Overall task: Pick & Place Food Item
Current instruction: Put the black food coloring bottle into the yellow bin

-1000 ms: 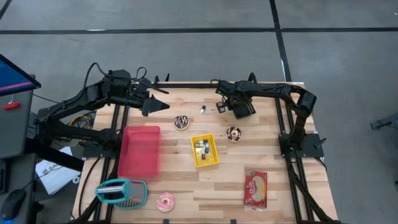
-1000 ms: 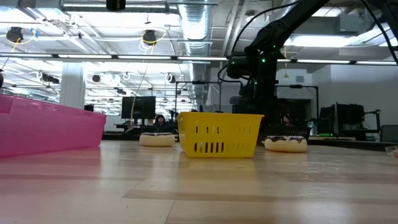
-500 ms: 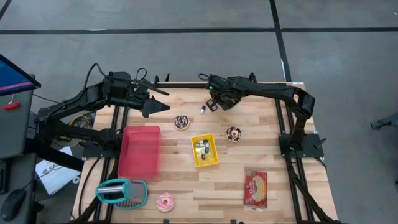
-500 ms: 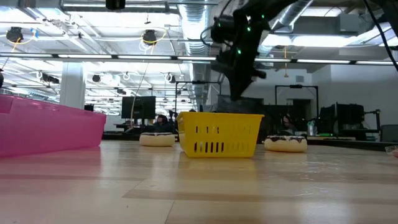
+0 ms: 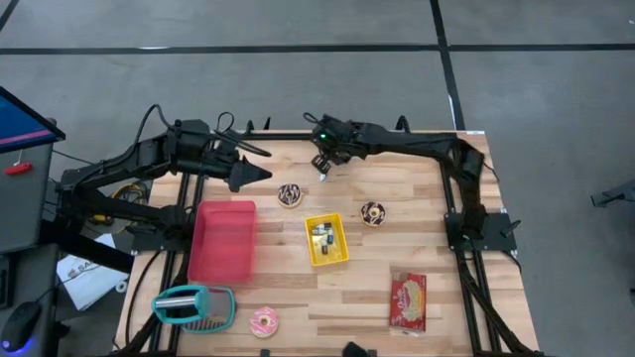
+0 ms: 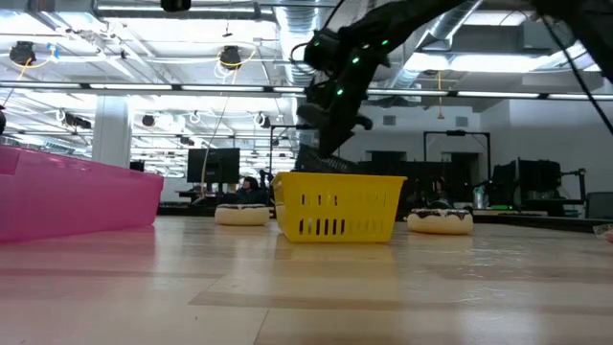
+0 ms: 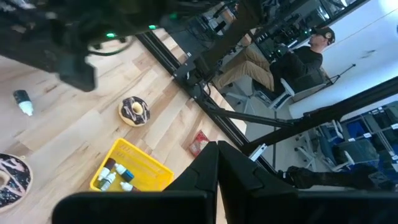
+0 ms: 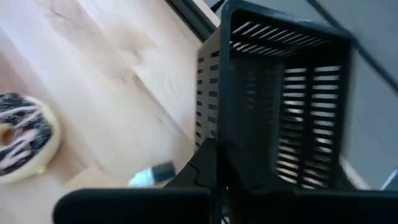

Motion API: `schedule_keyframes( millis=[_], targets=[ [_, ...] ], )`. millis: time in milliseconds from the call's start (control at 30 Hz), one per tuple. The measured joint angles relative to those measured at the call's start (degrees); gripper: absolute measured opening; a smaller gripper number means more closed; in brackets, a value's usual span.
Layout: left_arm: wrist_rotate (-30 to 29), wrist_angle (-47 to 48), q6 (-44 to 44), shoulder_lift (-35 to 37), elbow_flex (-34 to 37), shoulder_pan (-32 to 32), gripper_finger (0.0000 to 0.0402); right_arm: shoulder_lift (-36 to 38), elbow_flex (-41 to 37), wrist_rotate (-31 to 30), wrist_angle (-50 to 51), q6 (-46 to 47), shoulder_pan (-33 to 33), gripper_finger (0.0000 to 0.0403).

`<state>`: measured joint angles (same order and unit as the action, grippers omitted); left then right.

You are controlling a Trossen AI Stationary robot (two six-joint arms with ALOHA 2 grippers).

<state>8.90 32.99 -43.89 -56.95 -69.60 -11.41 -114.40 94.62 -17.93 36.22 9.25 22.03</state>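
My right gripper is shut and slants down just above a small white bottle near the table's far edge. A black slotted box fills the right wrist view just beyond the fingertips; in the high view the arm hides it. My left gripper hangs shut over the far left, holding nothing. A striped chocolate donut and a second chocolate donut lie flat on the wood. A pink donut lies at the near edge. My right gripper's shut fingertips stand at the black slotted box's lower corner. Whether they touch it, I cannot tell, since the fingers themselves cover that spot.
A yellow basket with small bottles sits mid-table, with a pink bin to its left. A teal toaster-like thing stands near left and a red packet lies near right. A seated person shows beyond the table.
My right gripper has swung from beside the second donut toward the table's left along the far edge, risen a little and rolled about its own line. It now hangs over the small bottle. The black slotted box has moved left along with my right gripper; nothing else on the table has moved.
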Motion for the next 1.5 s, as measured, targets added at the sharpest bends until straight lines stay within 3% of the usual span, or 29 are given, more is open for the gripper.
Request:
schedule_keyframes(
  millis=[267, 433, 867, 1100, 1500],
  targets=[
    [-4.3, -0.3, -3.4, 0.0, 0.0, 3.7, 0.0000, -12.1, 17.8, -2.5, 1.2, -5.4, -1.5, 0.0000],
    [-7.2, -1.0, -4.7, 0.0, 0.0, 6.3, 0.0000, -19.2, 24.3, -3.5, 4.0, -5.8, -1.5, 0.0000],
    [-8.4, -2.0, -7.6, 0.0, 0.0, 10.2, 0.0000, -22.8, 25.3, -10.7, 4.3, -1.5, -1.7, 0.0000],
    [-8.4, -5.9, -7.6, 0.0, 0.0, 12.9, 0.0000, -22.8, 23.5, -11.0, 6.5, 5.4, -1.5, 0.0000],
    [-8.3, -8.1, -7.6, 0.0, 0.0, 16.6, 0.0000, -22.8, 23.2, -11.9, 10.1, 13.1, -6.6, 0.0000]
  ],
)
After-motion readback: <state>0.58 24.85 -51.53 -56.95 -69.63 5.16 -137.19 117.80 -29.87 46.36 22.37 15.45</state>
